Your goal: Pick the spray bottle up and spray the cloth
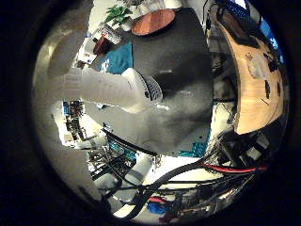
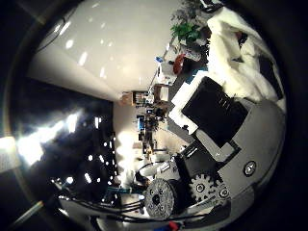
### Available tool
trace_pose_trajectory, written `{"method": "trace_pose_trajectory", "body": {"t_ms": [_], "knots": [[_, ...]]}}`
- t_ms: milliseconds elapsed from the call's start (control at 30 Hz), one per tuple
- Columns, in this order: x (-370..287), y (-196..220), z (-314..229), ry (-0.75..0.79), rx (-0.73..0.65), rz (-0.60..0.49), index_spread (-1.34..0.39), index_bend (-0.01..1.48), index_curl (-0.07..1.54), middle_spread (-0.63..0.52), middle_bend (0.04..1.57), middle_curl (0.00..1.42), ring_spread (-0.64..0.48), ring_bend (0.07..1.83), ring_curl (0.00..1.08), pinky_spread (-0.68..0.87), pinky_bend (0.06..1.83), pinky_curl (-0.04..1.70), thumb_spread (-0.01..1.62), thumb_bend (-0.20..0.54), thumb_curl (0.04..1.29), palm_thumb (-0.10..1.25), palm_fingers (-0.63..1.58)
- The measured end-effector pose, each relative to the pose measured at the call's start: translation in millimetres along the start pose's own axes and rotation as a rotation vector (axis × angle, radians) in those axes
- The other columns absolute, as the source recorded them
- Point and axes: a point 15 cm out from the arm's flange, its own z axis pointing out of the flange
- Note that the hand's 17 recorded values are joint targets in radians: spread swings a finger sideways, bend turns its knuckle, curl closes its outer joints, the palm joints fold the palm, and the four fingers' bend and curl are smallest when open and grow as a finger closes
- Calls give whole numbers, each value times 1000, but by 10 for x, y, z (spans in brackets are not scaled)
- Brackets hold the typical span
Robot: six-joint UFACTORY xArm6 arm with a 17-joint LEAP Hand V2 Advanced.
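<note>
The hand (image 2: 226, 125) grips the white spray bottle (image 1: 110, 87) (held close to the palm) above the dark table (image 1: 181, 61); a teal cloth (image 1: 116, 59) lies there.

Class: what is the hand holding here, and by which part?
It cannot be told: a white cylinder lies close to the palm, but no hold shows.

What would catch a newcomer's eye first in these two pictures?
A white spray bottle fills the little finger side view, close to the palm, above a dark table with a teal cloth lying on it. Farther off on that table sits a reddish-brown plate. The thumb side view shows the hand itself, black, white and geared.
</note>
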Motion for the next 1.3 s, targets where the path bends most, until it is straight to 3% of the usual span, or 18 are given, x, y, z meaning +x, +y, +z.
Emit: {"method": "trace_pose_trajectory", "body": {"t_ms": [467,700,900,1300], "knots": [[159,10,-28,-20,16,7,-201,1130,719,-95,1340,630,-147,1441,537,-246,1028,1205,547,-23,949,979,1202],[245,-62,-116,-4,66,-3,-194,1132,713,-95,1331,629,-150,1438,540,-245,1026,1190,746,-13,906,910,1196],[337,-69,-205,0,101,4,-191,1069,684,-105,1298,616,-146,1422,536,-259,1005,1157,965,-25,782,908,1184],[523,0,-157,-27,91,17,-249,778,672,-126,1197,598,-157,1277,507,-354,952,963,1079,-21,531,838,1082]]}}
